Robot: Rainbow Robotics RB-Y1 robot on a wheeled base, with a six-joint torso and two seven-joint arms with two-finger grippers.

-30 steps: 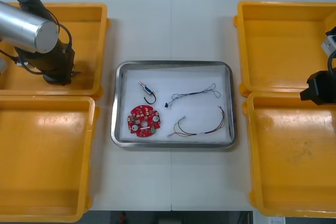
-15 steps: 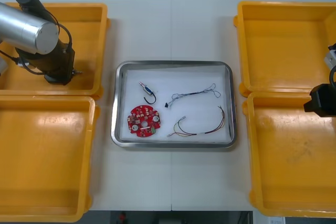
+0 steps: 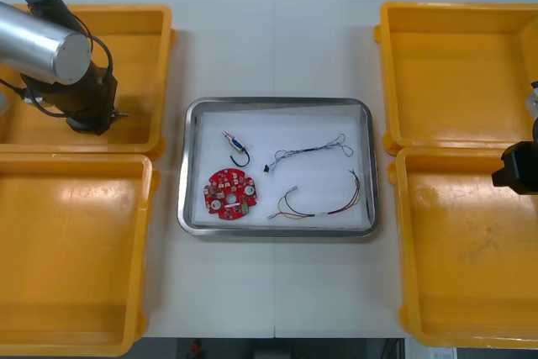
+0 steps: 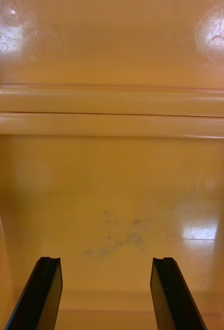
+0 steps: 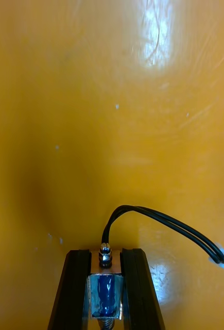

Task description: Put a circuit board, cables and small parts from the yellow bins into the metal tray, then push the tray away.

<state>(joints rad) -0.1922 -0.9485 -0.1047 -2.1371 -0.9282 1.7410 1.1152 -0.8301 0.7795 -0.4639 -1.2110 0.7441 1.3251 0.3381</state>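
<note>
Left tool (image 3: 91,117) is down inside the far left yellow bin (image 3: 143,18), near its inner wall, with the silver arm slanting in from the table's left corner. Seen from its wrist, the two black fingers (image 5: 75,289) are clamped on a small metal part (image 5: 105,296): blue body, shiny stud poking out between the fingertips. A black wire (image 5: 163,219) loops from the part out to one side and ends just above the orange bin floor. I cannot tell whether the part is lifted or touching the floor. Right tool (image 3: 519,166) sits at the table's right edge, over the far end of the near right bin (image 3: 462,275), close to the seam with the far right bin (image 3: 454,73). Its fingers (image 4: 45,289) stand well apart with nothing between them, a scuffed patch of bin floor beyond and two bin rims side by side farther on. The metal tray (image 3: 277,105) lies mid-table (image 3: 277,39) between the bin pairs, white inside. In it are a round red circuit board (image 3: 231,194) at the near left and another small part (image 3: 236,147) with a black wire just beyond the board. The thin blue and white cable (image 3: 309,152) stretches toward the right wall, and a red and yellow cable (image 3: 328,205) curves along the near right. None of the four touch each other. The near left bin (image 3: 76,292) shows a bare glossy floor.
</note>
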